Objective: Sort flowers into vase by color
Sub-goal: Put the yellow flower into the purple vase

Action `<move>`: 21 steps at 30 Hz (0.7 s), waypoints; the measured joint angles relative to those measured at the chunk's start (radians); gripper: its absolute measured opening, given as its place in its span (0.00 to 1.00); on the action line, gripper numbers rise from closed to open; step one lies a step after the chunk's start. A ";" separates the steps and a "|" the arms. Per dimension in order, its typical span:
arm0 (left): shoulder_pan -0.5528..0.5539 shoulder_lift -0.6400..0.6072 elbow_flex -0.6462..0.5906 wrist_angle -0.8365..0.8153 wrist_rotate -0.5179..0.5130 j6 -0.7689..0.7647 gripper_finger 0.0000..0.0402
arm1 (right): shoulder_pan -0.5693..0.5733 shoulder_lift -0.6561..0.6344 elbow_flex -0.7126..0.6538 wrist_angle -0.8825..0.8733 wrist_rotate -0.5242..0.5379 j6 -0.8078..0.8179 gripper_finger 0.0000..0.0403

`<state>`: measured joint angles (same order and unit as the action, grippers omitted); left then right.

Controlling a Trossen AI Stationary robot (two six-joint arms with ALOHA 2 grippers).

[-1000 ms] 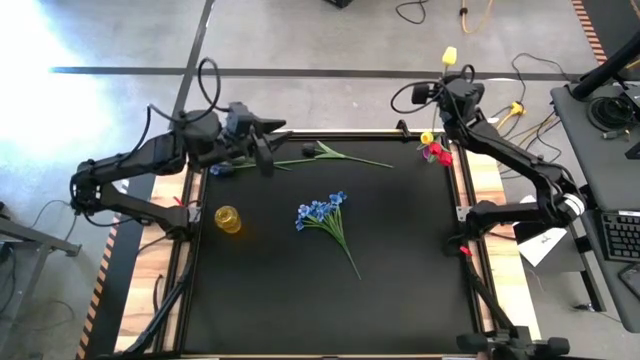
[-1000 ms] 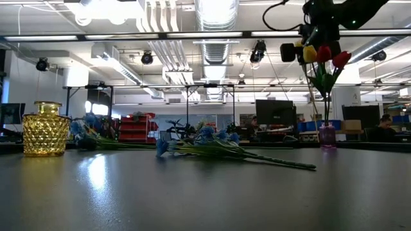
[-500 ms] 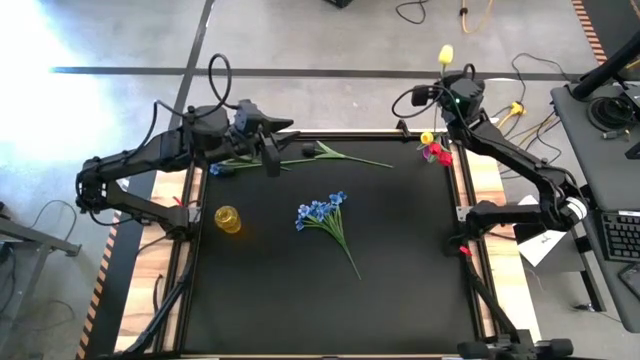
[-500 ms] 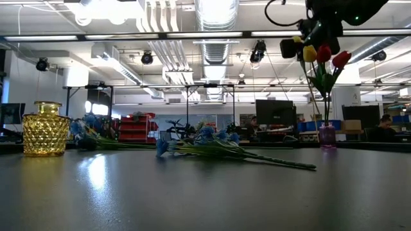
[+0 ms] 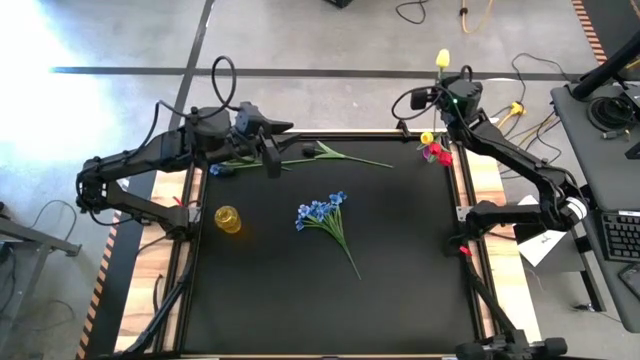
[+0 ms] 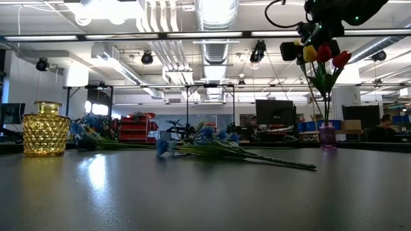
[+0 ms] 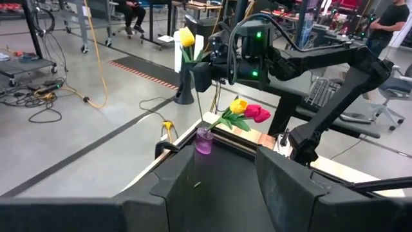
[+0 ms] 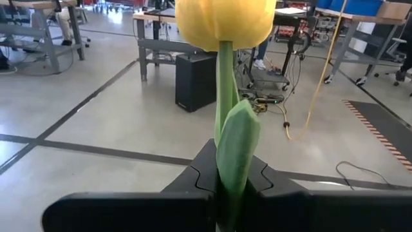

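Above the table's far right corner, the right gripper (image 5: pixel 452 88) has its fingers pressed onto the green stem of a yellow tulip (image 5: pixel 443 58), the bud standing upright over the gripper; the right wrist view shows the stem and a leaf pinched between the two dark fingers (image 8: pixel 199 174), with the top of the bud (image 8: pixel 224 20) cut off by the frame. Just below it stands a small purple vase (image 7: pixel 204 140) at the table corner, holding a yellow bud and red buds (image 5: pixel 437 153). In the low view the vase's stems partly overlap the arm, so the held stem's lower end is hard to make out.

At the far left edge, the left gripper (image 5: pixel 270 158) hovers with its fingers (image 7: pixel 283 183) spread apart and nothing between them, over a blue-flowered stem (image 5: pixel 300 158) lying along the far side of the table. A bunch of blue flowers (image 5: pixel 322 211) lies near the table's middle, and a yellow glass vase (image 5: pixel 228 219) stands on the left side, well apart from both
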<state>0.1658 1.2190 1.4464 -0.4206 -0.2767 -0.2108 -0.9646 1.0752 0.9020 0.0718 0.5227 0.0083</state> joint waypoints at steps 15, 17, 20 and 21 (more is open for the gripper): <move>0.000 0.004 -0.001 -0.019 0.000 -0.008 0.38 | 0.000 0.009 -0.005 -0.117 -0.025 -0.032 0.03; 0.000 0.001 -0.001 -0.038 0.000 -0.008 0.38 | -0.002 0.021 -0.006 -0.145 -0.025 -0.027 0.03; 0.000 -0.011 -0.002 -0.058 0.000 -0.008 0.38 | -0.005 0.036 -0.006 -0.179 -0.025 -0.005 0.03; 0.000 -0.017 -0.002 -0.061 0.000 -0.008 0.38 | -0.005 0.038 -0.006 -0.183 -0.025 -0.009 0.03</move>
<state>0.1658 1.2021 1.4448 -0.4817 -0.2771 -0.2188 -0.9691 1.1133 0.8957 -0.1108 0.4980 -0.0008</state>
